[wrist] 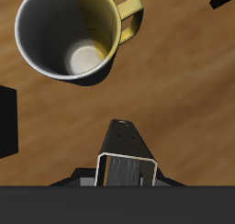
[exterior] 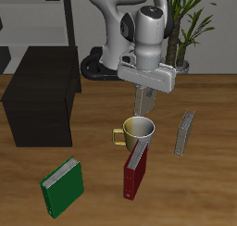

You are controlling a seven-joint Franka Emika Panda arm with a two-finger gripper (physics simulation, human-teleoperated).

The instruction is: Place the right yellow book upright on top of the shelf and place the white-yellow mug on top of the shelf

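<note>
Checking jaws: fingertips couldn't be made out, but looked clamped on right yellow book, hung upright over surface, just behind white-yellow mug. Showed tan-grey covers, pale page edges end-on in wrist view. Sat well apart from shelf. Counted four books: held one, other tan-grey book, green book, dark red book; one mug.

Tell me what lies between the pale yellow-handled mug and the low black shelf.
Only bare wooden table separates the pale yellow-handled mug from the low black shelf, per the exterior view.
</note>
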